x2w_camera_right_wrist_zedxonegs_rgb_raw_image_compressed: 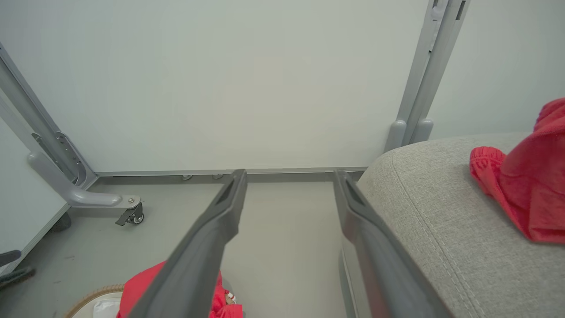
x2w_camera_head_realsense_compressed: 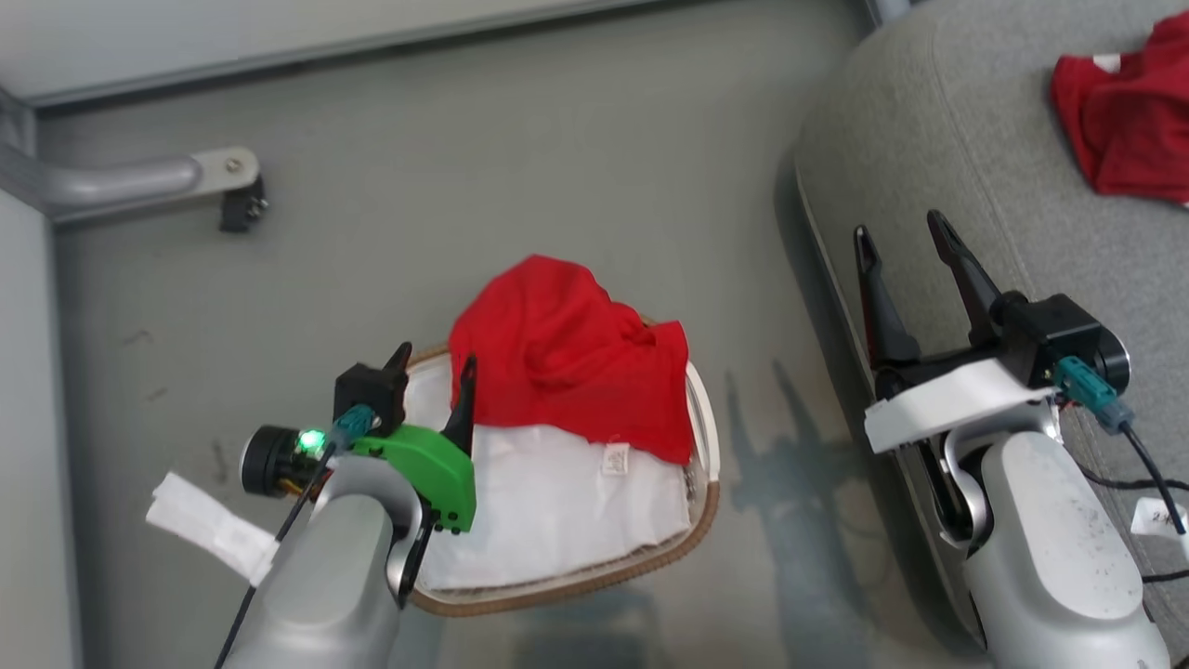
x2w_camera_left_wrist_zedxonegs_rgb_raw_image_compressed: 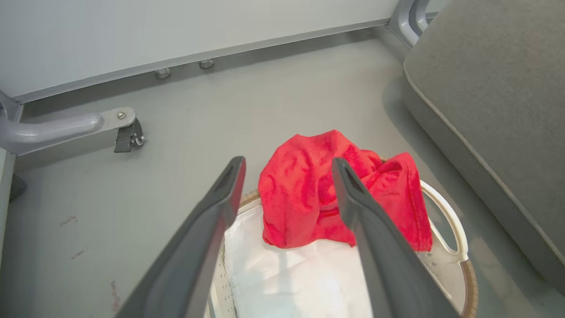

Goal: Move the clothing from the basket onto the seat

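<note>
Standing on the floor [x2w_camera_head_realsense_compressed: 557,167]: the basket [x2w_camera_head_realsense_compressed: 557,587], oval and white with a brown woven rim, close beside the front edge of the seat [x2w_camera_head_realsense_compressed: 929,139].
Basket, far end: a red garment [x2w_camera_head_realsense_compressed: 567,358] lies heaped there and spills over the rim.
Basket, near end: the white liner [x2w_camera_head_realsense_compressed: 557,492] lies bare, with a small white label at the garment's hem.
Seat: a grey upholstered cushion with a stitched seam, on the robot's right.
On the seat: a second red garment [x2w_camera_head_realsense_compressed: 1129,121], crumpled, well apart from the basket.
Left gripper [x2w_camera_head_realsense_compressed: 435,358]: it hangs above the basket's near left part. Its fingers are spread wide and empty, and they point toward the red garment without touching it.
Right gripper [x2w_camera_head_realsense_compressed: 899,226]: it is held up at the seat's front edge, fingers parted and holding nothing.
Background: a grey frame leg [x2w_camera_head_realsense_compressed: 139,181] with a caster, near the wall.
</note>
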Robot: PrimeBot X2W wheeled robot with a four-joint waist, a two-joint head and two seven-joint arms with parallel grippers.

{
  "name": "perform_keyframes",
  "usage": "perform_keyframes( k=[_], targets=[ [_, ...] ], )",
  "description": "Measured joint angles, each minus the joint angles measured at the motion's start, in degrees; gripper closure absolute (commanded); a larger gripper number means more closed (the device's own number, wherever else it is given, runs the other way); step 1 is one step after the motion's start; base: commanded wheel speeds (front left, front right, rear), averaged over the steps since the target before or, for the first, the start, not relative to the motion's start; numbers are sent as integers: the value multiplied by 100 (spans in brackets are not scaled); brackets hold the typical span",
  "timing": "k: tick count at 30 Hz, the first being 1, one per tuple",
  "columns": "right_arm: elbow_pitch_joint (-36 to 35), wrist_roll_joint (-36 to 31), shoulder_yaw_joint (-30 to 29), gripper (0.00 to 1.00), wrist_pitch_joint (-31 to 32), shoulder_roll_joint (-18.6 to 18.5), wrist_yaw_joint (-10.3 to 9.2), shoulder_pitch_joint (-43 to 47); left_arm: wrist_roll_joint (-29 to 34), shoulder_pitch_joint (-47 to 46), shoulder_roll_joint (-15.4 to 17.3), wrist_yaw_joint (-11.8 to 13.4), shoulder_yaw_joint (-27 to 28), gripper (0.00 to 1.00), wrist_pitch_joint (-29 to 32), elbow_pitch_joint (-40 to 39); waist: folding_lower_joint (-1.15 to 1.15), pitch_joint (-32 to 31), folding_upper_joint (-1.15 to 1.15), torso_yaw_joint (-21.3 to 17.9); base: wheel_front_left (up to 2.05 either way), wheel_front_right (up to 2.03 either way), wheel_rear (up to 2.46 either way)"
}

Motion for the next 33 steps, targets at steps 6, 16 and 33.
perform_keyframes(
  k=[6, 16, 33],
  targets=[
    [-123, 167, 174, 0, 0, -1, 0, -277, 107, -561, -4, 32, -417, 0, 0, 552, 0, 674, 0, -270, 0, 0, 0],
    [-312, 488, 457, 0, 0, -1, 0, -654, 53, -1329, -5, 229, -644, 0, 42, 1550, 1, 1667, 0, -748, 0, 0, 0],
    [-381, 824, 620, 0, 0, 0, 0, -793, -193, -1933, 171, 1078, -366, 0, 22, 2127, 1, 2545, 0, -1430, 0, 0, 0]
  ],
)
